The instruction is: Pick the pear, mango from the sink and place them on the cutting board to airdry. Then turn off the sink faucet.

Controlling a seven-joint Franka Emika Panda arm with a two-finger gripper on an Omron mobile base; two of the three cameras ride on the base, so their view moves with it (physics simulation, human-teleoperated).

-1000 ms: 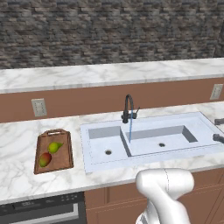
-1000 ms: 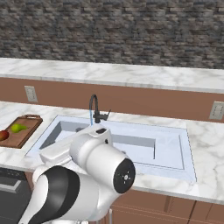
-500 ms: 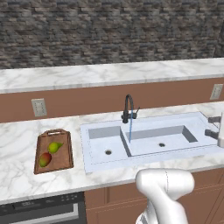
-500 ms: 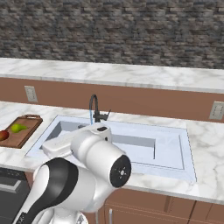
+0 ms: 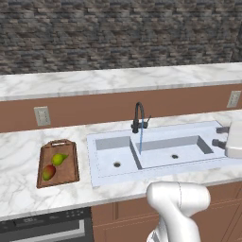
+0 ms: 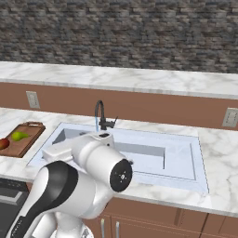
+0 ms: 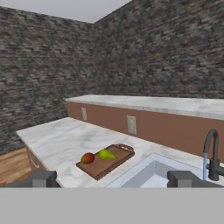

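Gripper [image 7: 111, 178] spread wide; grasping nothing

In the right base view the arm [image 6: 88, 176] hides the near part of the sink [image 6: 181, 160], and the left edge cuts the mango [image 6: 3, 143]. The faucet [image 5: 138, 117] lever is too small to read.

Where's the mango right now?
The mango lies on the cutting board, left of the sink in the left base view, just in front of the pear.

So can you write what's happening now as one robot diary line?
pear + mango: on cutting board | sink: no fruit | sink faucet: running | gripper: open, empty
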